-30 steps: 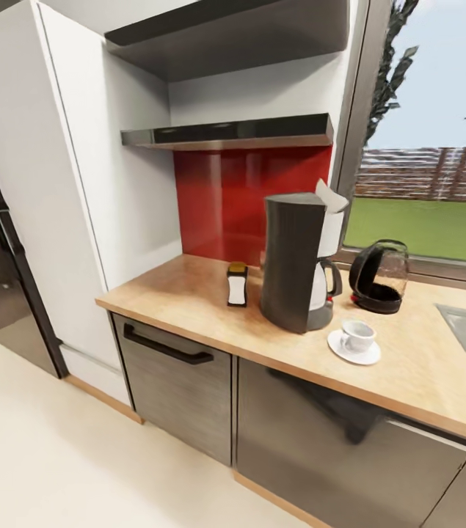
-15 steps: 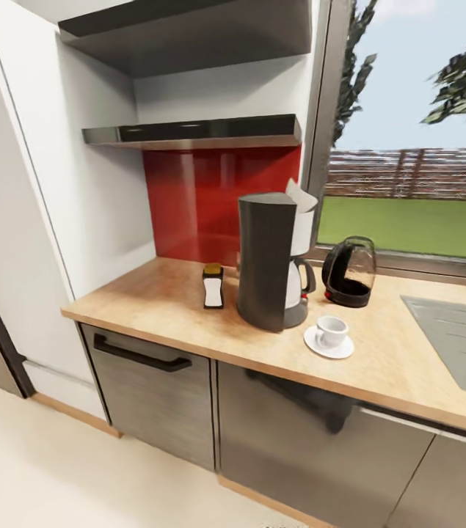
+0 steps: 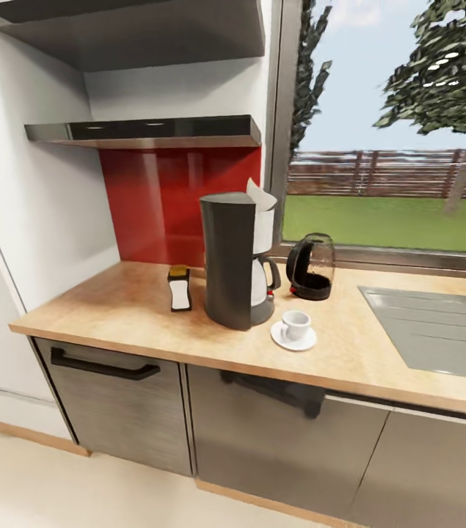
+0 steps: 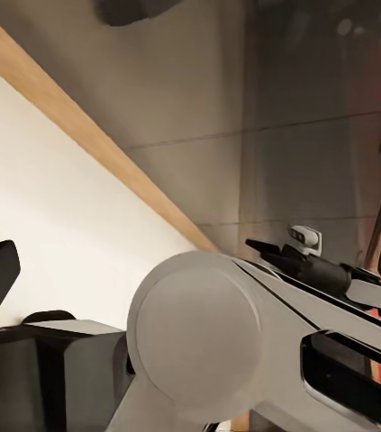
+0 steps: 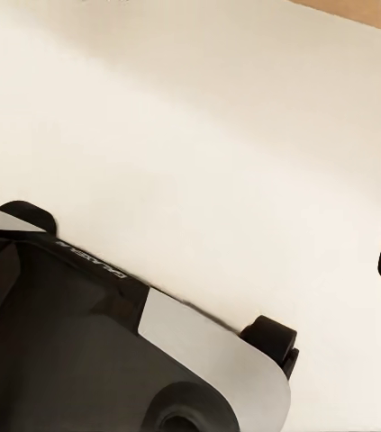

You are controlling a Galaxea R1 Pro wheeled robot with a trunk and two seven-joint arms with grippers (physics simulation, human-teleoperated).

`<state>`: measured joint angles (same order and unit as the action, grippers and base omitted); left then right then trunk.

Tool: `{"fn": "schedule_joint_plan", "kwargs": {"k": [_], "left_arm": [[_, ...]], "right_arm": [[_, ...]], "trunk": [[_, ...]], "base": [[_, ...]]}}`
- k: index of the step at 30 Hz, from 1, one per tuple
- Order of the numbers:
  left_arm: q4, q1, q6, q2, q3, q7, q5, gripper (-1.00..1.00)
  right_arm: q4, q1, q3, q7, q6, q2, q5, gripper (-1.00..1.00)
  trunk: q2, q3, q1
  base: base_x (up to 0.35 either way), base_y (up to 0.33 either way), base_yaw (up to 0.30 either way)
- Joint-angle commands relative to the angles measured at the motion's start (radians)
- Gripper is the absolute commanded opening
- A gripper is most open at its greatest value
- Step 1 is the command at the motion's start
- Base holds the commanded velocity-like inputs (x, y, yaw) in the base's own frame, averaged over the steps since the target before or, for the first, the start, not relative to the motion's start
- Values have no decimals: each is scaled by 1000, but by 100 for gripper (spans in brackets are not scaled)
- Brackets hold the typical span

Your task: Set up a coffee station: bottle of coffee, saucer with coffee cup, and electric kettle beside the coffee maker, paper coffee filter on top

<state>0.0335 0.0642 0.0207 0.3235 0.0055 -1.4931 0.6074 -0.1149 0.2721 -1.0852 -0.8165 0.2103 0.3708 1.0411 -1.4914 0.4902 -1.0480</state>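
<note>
The coffee maker stood on the wooden countertop, and a white paper filter sat on its top. The bottle of coffee was just beside it at 9 o'clock. The cup sat on the saucer at 4 o'clock from the maker. The kettle stood near at 2 o'clock. The fingers of both grippers were wide open
</note>
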Motion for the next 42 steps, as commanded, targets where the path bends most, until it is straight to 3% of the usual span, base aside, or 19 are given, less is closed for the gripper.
{"fn": "schedule_joint_plan", "kwargs": {"k": [1, 12, 33, 38, 39, 42], "left_arm": [[1, 0, 2, 0, 0, -3, 0, 100], [1, 0, 2, 0, -1, -3, 0, 100], [0, 0, 2, 0, -1, -2, 0, 100], [0, 0, 2, 1, 0, -1, 0, 100], [0, 0, 2, 1, 0, 11, 0, 100], [0, 0, 3, 1, 1, 81, 0, 100]], "right_arm": [[0, 1, -9, 0, 7, 0, 5, 100], [0, 1, -9, -1, 8, 0, 5, 100], [0, 0, -9, 8, 10, -1, 4, 100], [0, -1, -9, 73, 7, -4, 5, 100], [0, -1, -9, 131, 4, -13, 7, 100], [1, -1, -8, 218, 1, -22, 9, 100]], "trunk": [[-1, 1, 0], [-1, 0, 0], [-1, -13, 0], [-1, -13, 0], [-1, -14, 0], [-1, -14, 0]], "base": [[44, 125, -139], [126, 211, -122], [6, 9, -258], [0, 0, -61], [0, 0, -16], [0, 0, -9]]}}
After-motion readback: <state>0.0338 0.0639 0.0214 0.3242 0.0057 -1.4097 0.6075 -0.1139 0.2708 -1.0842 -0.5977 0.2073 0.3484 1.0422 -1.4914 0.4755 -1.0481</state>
